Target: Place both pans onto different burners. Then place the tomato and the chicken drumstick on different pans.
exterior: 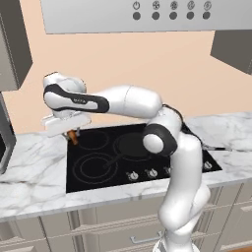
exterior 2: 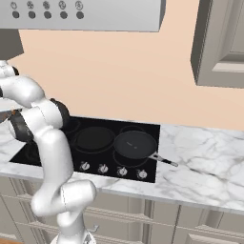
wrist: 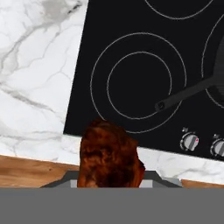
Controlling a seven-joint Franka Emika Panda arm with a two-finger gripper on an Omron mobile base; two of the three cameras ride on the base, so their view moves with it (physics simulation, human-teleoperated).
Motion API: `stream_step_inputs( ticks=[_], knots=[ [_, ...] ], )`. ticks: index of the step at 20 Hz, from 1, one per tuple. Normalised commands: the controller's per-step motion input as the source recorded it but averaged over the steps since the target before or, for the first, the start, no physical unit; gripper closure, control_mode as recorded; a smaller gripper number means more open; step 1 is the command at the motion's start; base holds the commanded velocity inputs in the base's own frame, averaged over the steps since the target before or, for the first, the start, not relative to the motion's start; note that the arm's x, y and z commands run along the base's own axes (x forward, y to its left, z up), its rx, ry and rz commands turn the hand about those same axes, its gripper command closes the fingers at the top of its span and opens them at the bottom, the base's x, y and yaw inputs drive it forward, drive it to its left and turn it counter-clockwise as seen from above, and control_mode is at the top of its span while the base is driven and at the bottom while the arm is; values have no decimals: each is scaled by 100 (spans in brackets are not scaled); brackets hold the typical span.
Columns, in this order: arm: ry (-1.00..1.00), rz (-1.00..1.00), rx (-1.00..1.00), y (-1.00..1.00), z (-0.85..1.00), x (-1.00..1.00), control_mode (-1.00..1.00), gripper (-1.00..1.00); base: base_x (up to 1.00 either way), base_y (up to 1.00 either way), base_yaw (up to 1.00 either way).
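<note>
My gripper [exterior: 72, 130] hangs over the left rim of the black cooktop [exterior: 98, 177], shut on the orange-brown chicken drumstick [exterior: 73, 136]. In the hand view the chicken drumstick [wrist: 109, 155] fills the bottom centre and covers the fingertips. By it lies a burner [wrist: 139, 83] of grey rings with a pan's handle reaching over it. One black pan [exterior: 129, 145] sits on a middle burner, its handle [wrist: 186, 93] pointing toward the front. The second pan [exterior 2: 135, 144] rests on the right burner with its handle over the counter. The tomato is out of view.
Silver knobs [exterior: 133, 175] line the cooktop's front edge. Marble counter [exterior: 29, 177] runs on both sides, with a grey appliance [exterior: 5, 142] at the far left. A range hood [exterior: 128, 15] hangs overhead. A wall cabinet [exterior 2: 221, 43] is at the right.
</note>
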Motion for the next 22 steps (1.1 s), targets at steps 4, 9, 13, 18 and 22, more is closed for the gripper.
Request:
stream_step_inputs(
  ticks=[4, 9, 13, 18, 22],
  knots=[
    [0, -22, 13, -100, 0, 7, -100, 100, 0, 0, 0],
    [-2, -18, 7, -100, 0, 20, -100, 100, 0, 0, 0],
    [-7, -7, 0, -100, 0, 14, -100, 100, 0, 0, 0],
    [-13, -2, 0, -100, 0, 5, -100, 100, 0, 0, 0],
    [-5, 0, 0, -100, -3, 46, -100, 100, 0, 0, 0]
  ],
)
